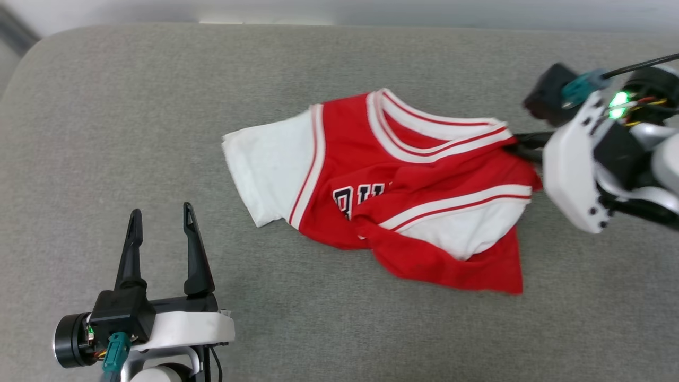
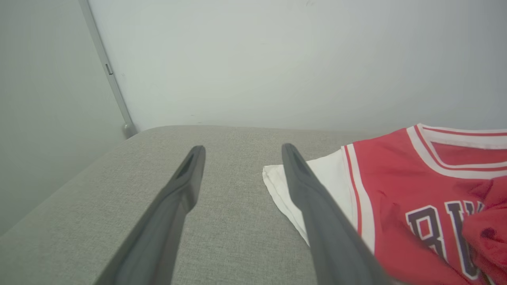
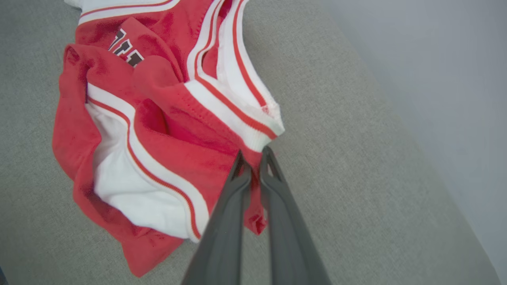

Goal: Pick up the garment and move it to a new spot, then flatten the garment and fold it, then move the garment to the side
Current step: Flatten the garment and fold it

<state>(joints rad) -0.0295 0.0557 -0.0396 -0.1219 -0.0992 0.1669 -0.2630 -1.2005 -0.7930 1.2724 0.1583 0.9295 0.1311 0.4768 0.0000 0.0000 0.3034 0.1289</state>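
The garment (image 1: 382,180), a red jersey with white sleeves and striped trim, lies crumpled on the grey cushion (image 1: 159,106); its lower half is folded up over the black lettering. My right gripper (image 3: 253,156) is shut on the jersey's red shoulder cloth (image 3: 222,154) just below the neck trim. In the head view that gripper (image 1: 522,144) reaches in from the right, its tips hidden under the fabric edge. My left gripper (image 1: 162,215) stands open at the lower left, apart from the shirt. From its wrist camera, the left gripper (image 2: 241,152) points past the white sleeve (image 2: 328,178).
The grey cushion's far edge (image 1: 318,26) meets a pale wall (image 2: 277,59). Bare fabric stretches to the left (image 1: 106,132) and along the front (image 1: 371,339) of the shirt. The cushion's rounded corner (image 1: 32,48) lies at the far left.
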